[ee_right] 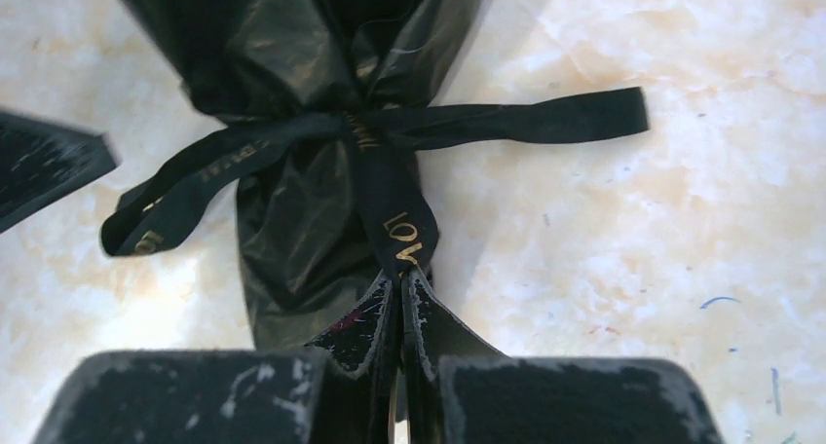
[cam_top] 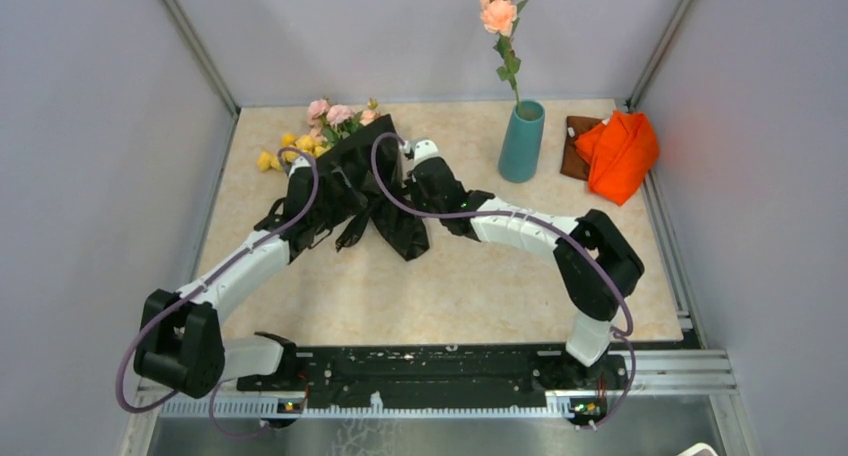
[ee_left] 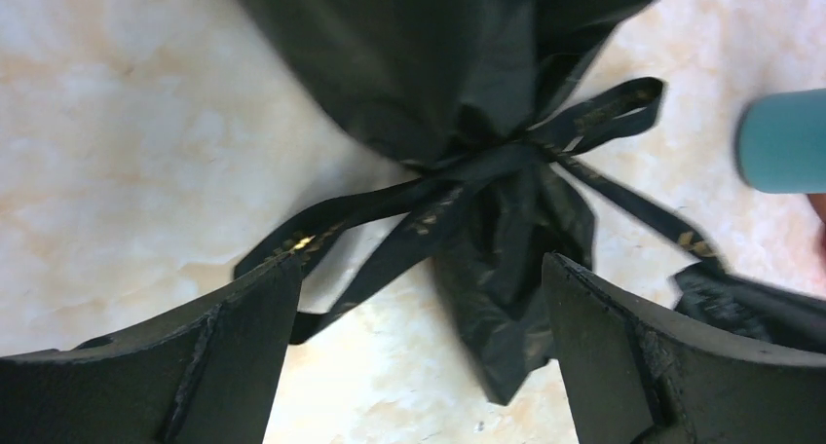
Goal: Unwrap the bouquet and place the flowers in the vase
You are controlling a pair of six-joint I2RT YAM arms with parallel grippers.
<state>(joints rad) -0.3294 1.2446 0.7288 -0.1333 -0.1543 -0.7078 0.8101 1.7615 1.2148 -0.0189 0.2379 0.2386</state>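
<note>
On the marbled table (cam_top: 480, 296) the bouquet (cam_top: 350, 181) is laid left of centre, its gathered end turned to the near side and its heads to the far left. The step in hand is judged to be the untying of the ribbon (ee_right: 506, 121), the first part of the unwrapping. The bow is not yet undone, and the knot (ee_right: 362, 128) is seen cinched around the neck of the glossy black wrapping sheet (ee_right: 292, 230).

The right gripper (ee_right: 401, 290) is clenched on one ribbon tail (ee_right: 404, 235), the one printed with gold letters, which is pinched at its very end. The left gripper (ee_left: 421, 269) is released. Its fingers are spread wide over the wrapper's gathered end, the bow is framed between them, and nothing is grasped.

The next move is judged to call for a steady pull on the held tail, away from the knot, so that the bow is slipped loose. The bundle may need to be pinned or gripped by the free gripper, or it may simply be dragged across the table.

Farther off, the flowers (cam_top: 335, 116) are seen spilling from the wrapper's open mouth. At the far right the vase (cam_top: 521, 141) is stood upright, well apart from the bouquet, with a tall peach rose stem (cam_top: 498, 16) in it. An orange cloth (cam_top: 620, 151) is heaped to its right.
</note>
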